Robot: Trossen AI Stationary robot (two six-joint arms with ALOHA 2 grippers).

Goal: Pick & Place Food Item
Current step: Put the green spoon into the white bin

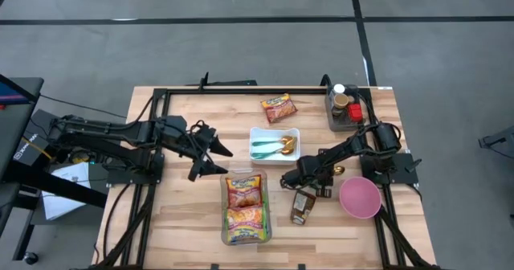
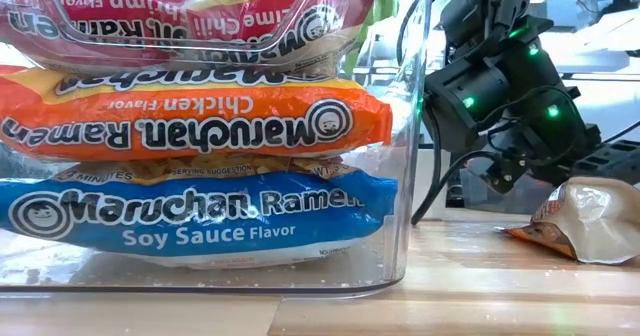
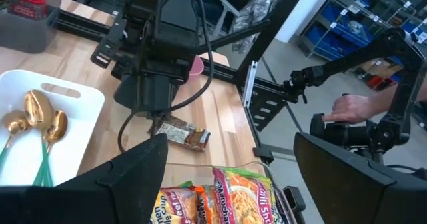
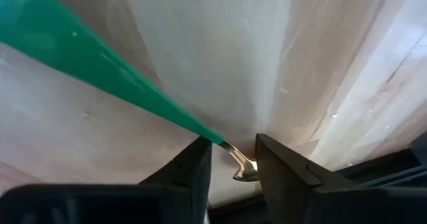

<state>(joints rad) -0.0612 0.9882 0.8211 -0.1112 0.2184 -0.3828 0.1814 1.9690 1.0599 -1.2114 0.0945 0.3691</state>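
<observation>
The right tool (image 1: 287, 179) is low over the desk (image 1: 185, 222), its narrow fingers (image 4: 193, 171) closing around a green-handled spoon (image 4: 100, 71) beside the white tray (image 1: 274, 160). The left tool (image 1: 215, 159) hovers wide and holds nothing, above the clear bin (image 1: 224, 214) of ramen packets (image 1: 244, 194).

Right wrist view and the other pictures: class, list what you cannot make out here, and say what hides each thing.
- Right wrist view: the green-handled spoon is cut off by the picture's edge, so its handle end is out of sight.
- High view: that spoon's green handle cannot be seen; the right hand and its arm cover the spot.
- Low view: the clear bin of ramen packs blocks most of the table behind it.
</observation>
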